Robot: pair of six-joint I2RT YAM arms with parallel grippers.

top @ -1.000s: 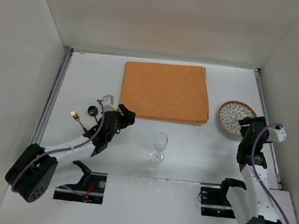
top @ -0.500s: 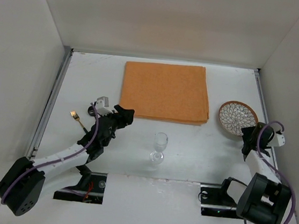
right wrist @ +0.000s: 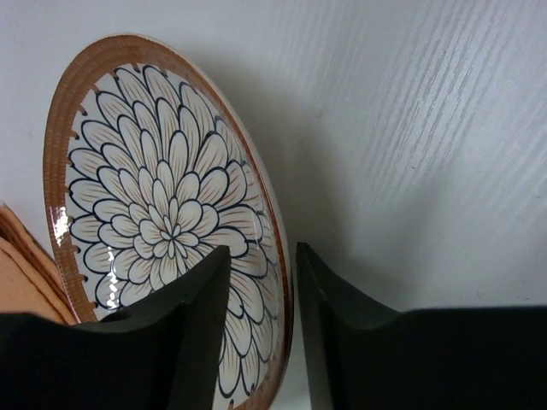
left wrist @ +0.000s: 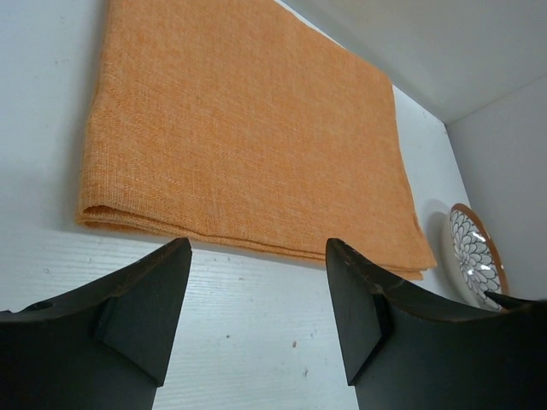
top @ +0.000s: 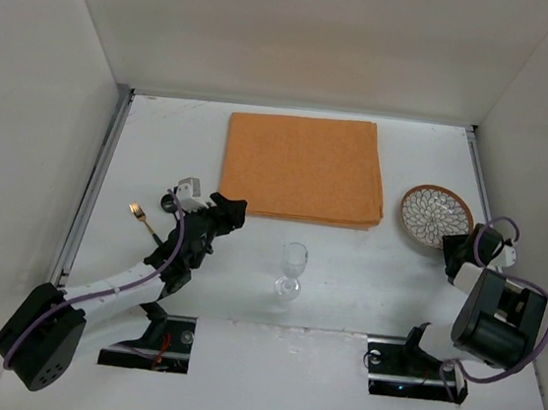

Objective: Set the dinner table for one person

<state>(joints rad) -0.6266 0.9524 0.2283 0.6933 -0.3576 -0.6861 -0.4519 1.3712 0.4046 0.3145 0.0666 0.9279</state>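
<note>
The dinner table [top: 365,275] is a white tabletop. On its right side lies a flower-patterned plate [top: 434,215] with a brown rim. My right gripper [top: 453,244] is at the plate's near edge. In the right wrist view one finger is over the plate [right wrist: 162,213] and the other outside the rim; the gripper [right wrist: 262,249] is narrowly open astride it, gaps still showing. My left gripper [top: 233,206] hovers open and empty just before the near left corner of the orange cloth [top: 303,167]. A wine glass [top: 291,269] stands upright near the middle front.
A gold fork [top: 141,218] with a dark handle lies left of the left arm, with a small black round object [top: 169,201] beside it. In the left wrist view the cloth [left wrist: 248,128] fills the top and the plate [left wrist: 474,256] shows far right. Grey rails [top: 92,194] edge the table.
The right arm has folded down to the plate's near edge and its jaws have narrowed around the rim. The left gripper rose slightly and tilted.
</note>
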